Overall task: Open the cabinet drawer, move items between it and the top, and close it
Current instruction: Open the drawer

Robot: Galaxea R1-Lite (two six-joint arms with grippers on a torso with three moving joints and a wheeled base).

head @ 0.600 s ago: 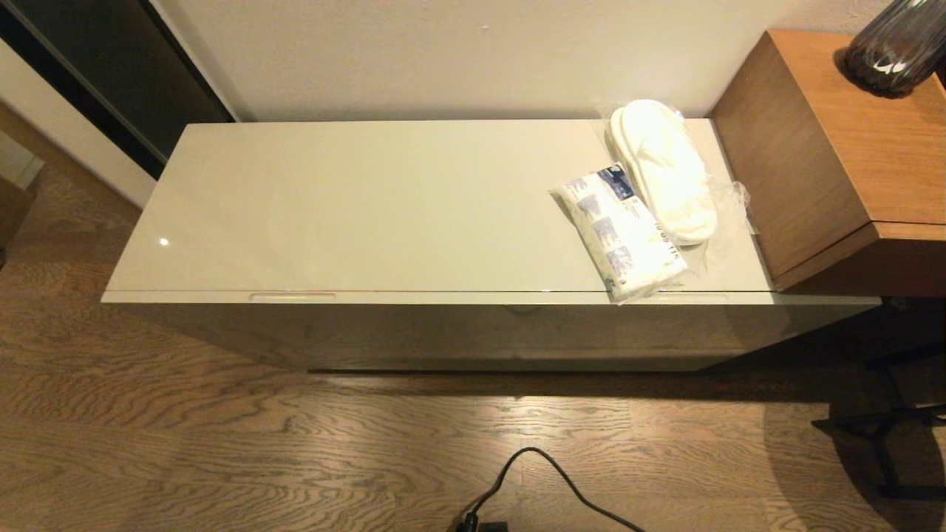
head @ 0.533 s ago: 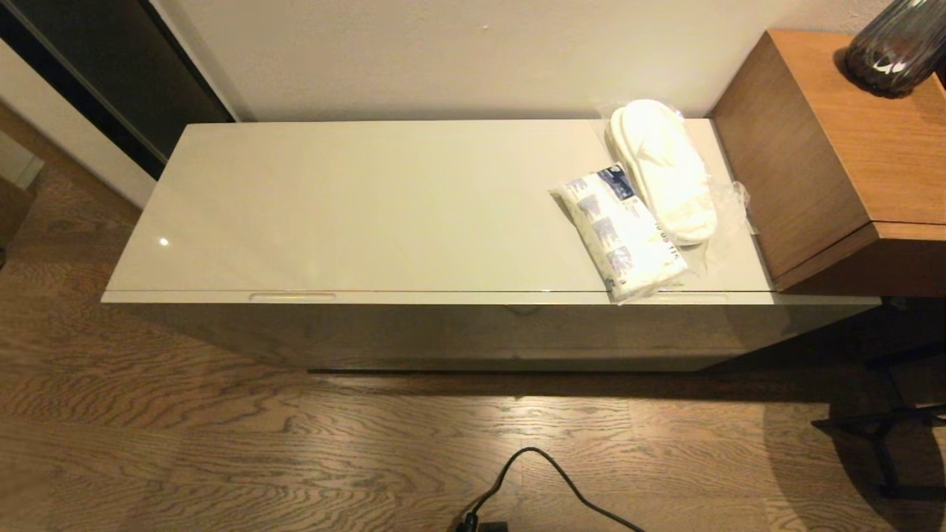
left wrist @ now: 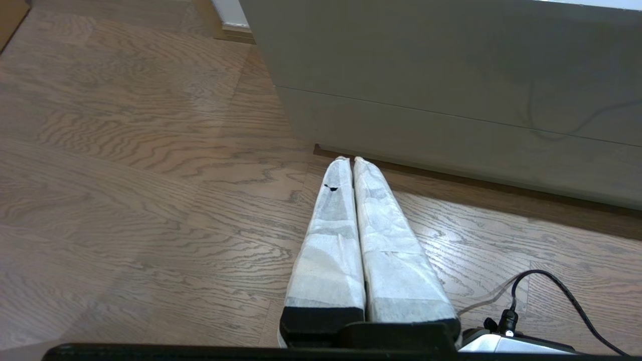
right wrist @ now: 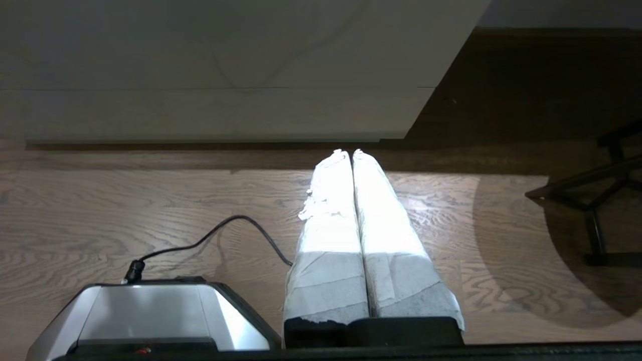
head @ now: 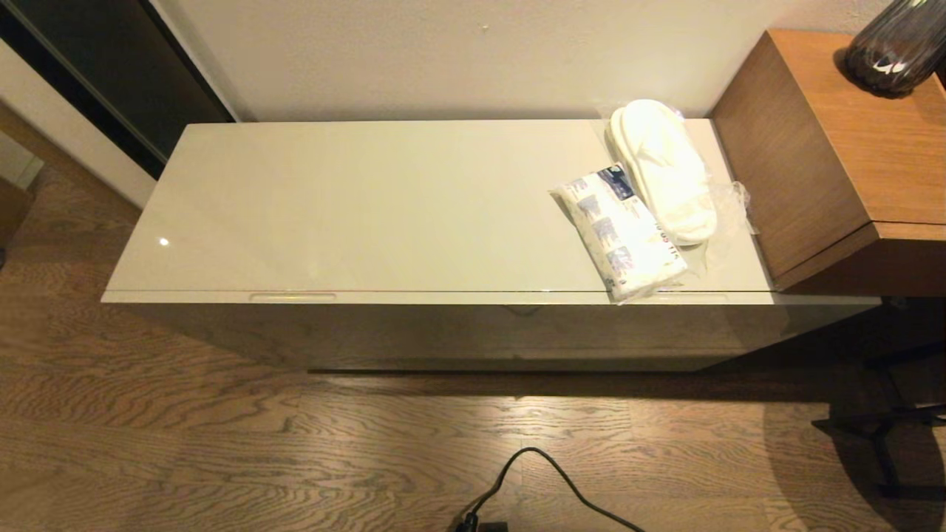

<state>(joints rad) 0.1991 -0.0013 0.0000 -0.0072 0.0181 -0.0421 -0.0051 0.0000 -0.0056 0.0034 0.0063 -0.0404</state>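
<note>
The glossy cream top (head: 384, 207) of the low cabinet carries both items at its right end: white slippers (head: 664, 168) on a clear plastic bag, and beside them a white packet with blue panels (head: 619, 230) reaching the front edge. The cabinet drawer (head: 473, 329) is closed below, a handle slot (head: 293, 297) at its upper left. Neither arm shows in the head view. My left gripper (left wrist: 349, 159) hangs shut and empty low over the floor before the cabinet face (left wrist: 451, 90). My right gripper (right wrist: 348, 151) is likewise shut and empty, near the cabinet's right lower corner (right wrist: 401, 135).
A taller brown wooden unit (head: 835, 148) stands against the cabinet's right end with a dark vase (head: 894, 48) on it. A black cable (head: 547, 480) lies on the wooden floor in front. A black metal frame (head: 879, 436) stands at the floor's right.
</note>
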